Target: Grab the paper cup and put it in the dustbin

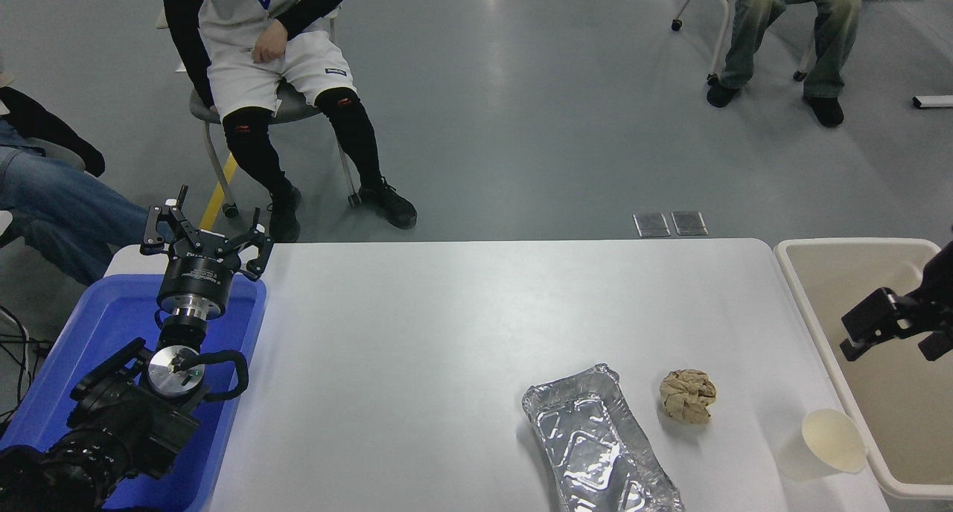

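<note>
Lying on its side at the table's [447, 333] five o'clock corner, one paper cup [823, 445] rests just beside the dustbin [815, 326]. One right gripper [893, 332] hangs over the dustbin at the cup's one o'clock, fingers apart, holding nothing. One foil tray [595, 441] and one crumpled paper ball [688, 396] sit at the cup's nine o'clock. One left gripper [205, 240] is parked over one blue tub [97, 326], fingers spread.

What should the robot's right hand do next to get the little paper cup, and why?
Probably lower the right gripper toward you and slightly left, down to the paper cup. The gripper hangs open over the dustbin, holding nothing, while the cup lies on its side at the table's near right corner, beside the bin, untouched.
</note>
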